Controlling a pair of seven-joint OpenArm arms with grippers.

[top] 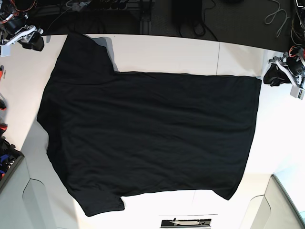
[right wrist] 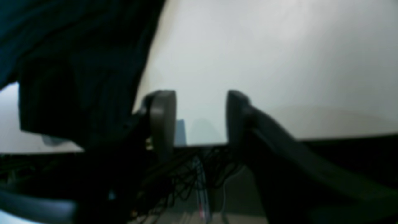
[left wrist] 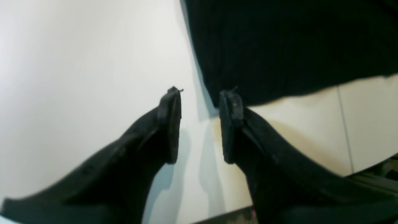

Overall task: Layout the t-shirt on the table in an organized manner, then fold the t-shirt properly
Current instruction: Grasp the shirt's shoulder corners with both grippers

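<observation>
The black t-shirt (top: 147, 129) lies spread flat on the white table (top: 167, 55), sleeves toward the left and hem toward the right. My left gripper (top: 272, 75) stands open just off the shirt's far right corner. In the left wrist view its fingertips (left wrist: 231, 102) reach the edge of the t-shirt (left wrist: 279, 46), and only bare table shows in the left gripper (left wrist: 200, 93). My right gripper (top: 32, 43) hovers open beside the far sleeve, at the table's back left. In the right wrist view the right gripper (right wrist: 200, 96) is empty, with the t-shirt (right wrist: 77, 62) to its left.
Cables and dark equipment (top: 143, 12) lie beyond the table's far edge. A thin seam (top: 218, 57) crosses the tabletop. A bin of small items (top: 5, 162) sits at the left edge. Grey panels (top: 281, 205) flank the front corners.
</observation>
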